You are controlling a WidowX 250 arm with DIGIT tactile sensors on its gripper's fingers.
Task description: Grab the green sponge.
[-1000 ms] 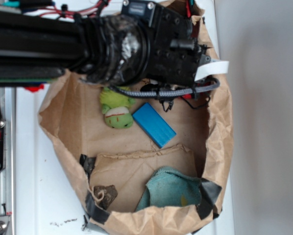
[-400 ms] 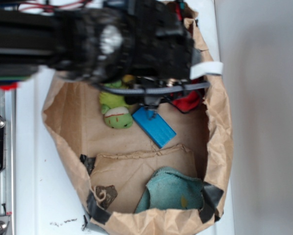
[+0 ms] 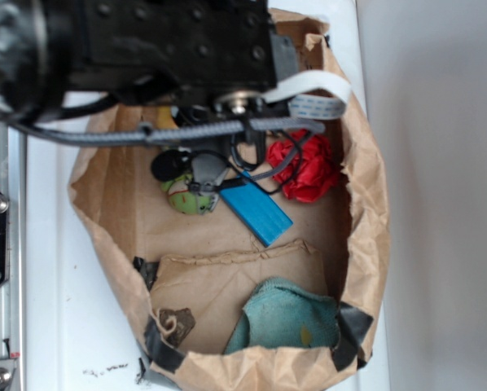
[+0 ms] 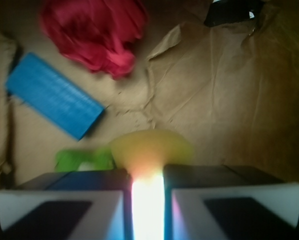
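Observation:
The green sponge [image 3: 193, 198] is a small soft lime-green lump with a white and red patch, lying at the far left inside the brown paper bag [image 3: 366, 228]. In the wrist view it shows as a blurred green and yellow shape [image 4: 84, 159] just beyond the fingertips. My gripper [image 3: 190, 169] hangs right over its upper half and hides that part. Seen from the wrist, the gripper [image 4: 148, 172] has its jaws a narrow gap apart, with a bright glow in the gap and nothing held.
A blue block [image 3: 257, 208] lies right beside the sponge, and a crumpled red cloth [image 3: 307, 167] sits past it. A teal cloth [image 3: 288, 318] fills the bag's near end behind a paper fold. The bag walls stand up all around.
The arm swung left and grew larger in the exterior view, uncovering the red cloth. The gripper now covers the sponge's upper half, which was fully visible a second ago.

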